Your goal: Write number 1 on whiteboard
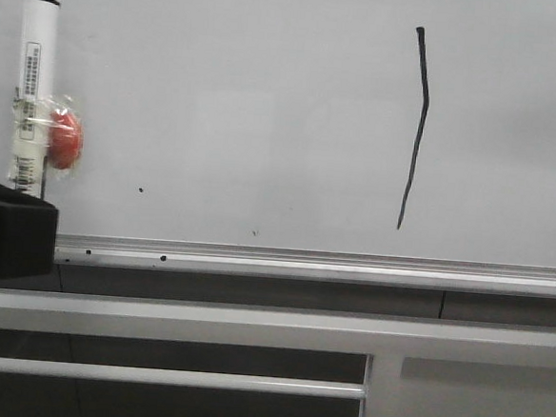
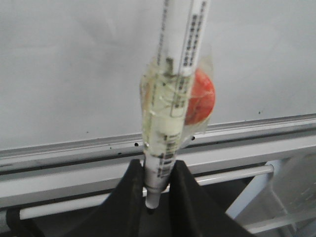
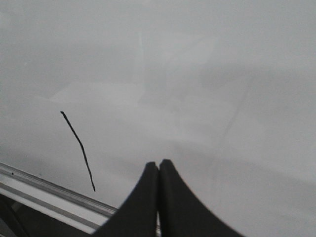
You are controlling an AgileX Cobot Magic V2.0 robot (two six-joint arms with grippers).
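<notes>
A pale glossy whiteboard (image 1: 247, 111) fills the background above its aluminium rail (image 1: 331, 262). The left gripper (image 2: 157, 195) is seen clamped on an upright marker pen (image 1: 35, 87) at far left; the right gripper (image 3: 158, 170) is pressed together, empty. The number 1 (image 1: 417, 128) is drawn right of centre. The stroke is judged complete, so the pen is best withdrawn squarely, without smearing. The barrel's label print cannot be read.

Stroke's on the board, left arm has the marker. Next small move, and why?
Probably back the left gripper off and park the marker pen. The number 1 already stands complete on the whiteboard, and the pen sits well to its left. The right gripper is shut and empty.
</notes>
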